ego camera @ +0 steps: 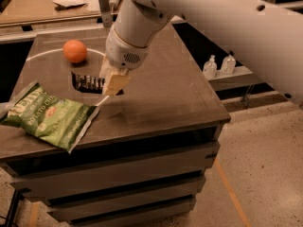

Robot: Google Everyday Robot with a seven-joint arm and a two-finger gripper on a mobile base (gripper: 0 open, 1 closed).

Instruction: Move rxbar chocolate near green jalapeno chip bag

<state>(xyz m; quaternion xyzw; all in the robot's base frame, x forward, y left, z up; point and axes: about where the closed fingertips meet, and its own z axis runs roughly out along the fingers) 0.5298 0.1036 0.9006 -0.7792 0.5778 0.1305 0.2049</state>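
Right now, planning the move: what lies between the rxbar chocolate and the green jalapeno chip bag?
Camera view shows only bare tabletop between rxbar chocolate and green jalapeno chip bag. The gripper is at the bar's right end.

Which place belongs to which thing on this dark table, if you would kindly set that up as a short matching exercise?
Things:
1. orange fruit
2. rxbar chocolate
3. green jalapeno chip bag
4. gripper

Places:
A. at the front left corner of the table
B. over the bar's right end, close above the table top
C. towards the back left of the table, behind the bar
D. held in the gripper, above the table

Pairs: 1-C, 2-D, 3-A, 4-B
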